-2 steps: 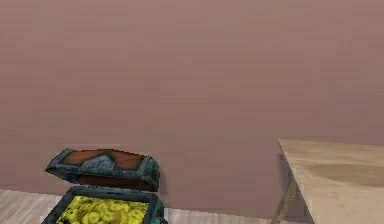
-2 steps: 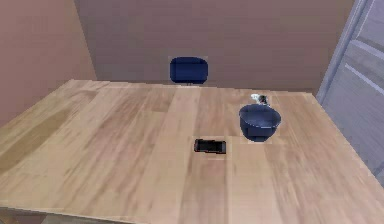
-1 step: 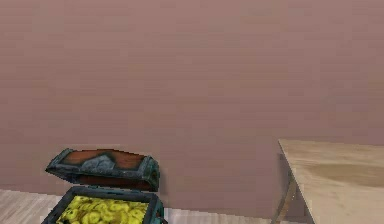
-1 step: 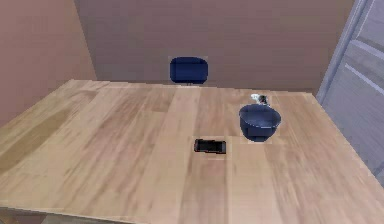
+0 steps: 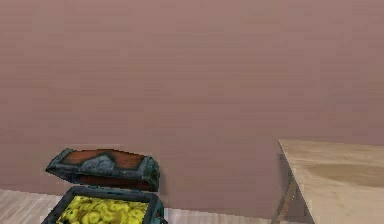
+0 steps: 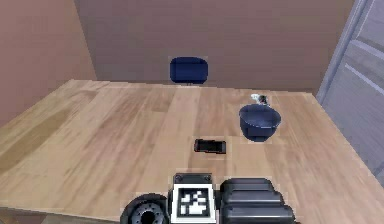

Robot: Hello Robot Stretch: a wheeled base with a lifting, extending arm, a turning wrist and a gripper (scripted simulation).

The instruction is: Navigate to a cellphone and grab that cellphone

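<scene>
Flat black cellphone [image 6: 210, 146] on wooden table [image 6: 90, 130], round blue bowl [image 6: 260, 124], dark hand [image 6: 147, 212], grip state unclear

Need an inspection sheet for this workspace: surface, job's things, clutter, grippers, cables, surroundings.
Surface: light wooden table.
Job's things: small dark flat phone lying on the table.
Clutter: blue bowl right of the phone, apart from it; pale thing behind the bowl.
Grippers: gripper is a dark shape at the bottom edge, left of a white marker; cannot tell whether it holds anything.
Cables: nothing seen.
Surroundings: blue chair at the table's far side; door; open chest with yellow contents by a wall.
</scene>
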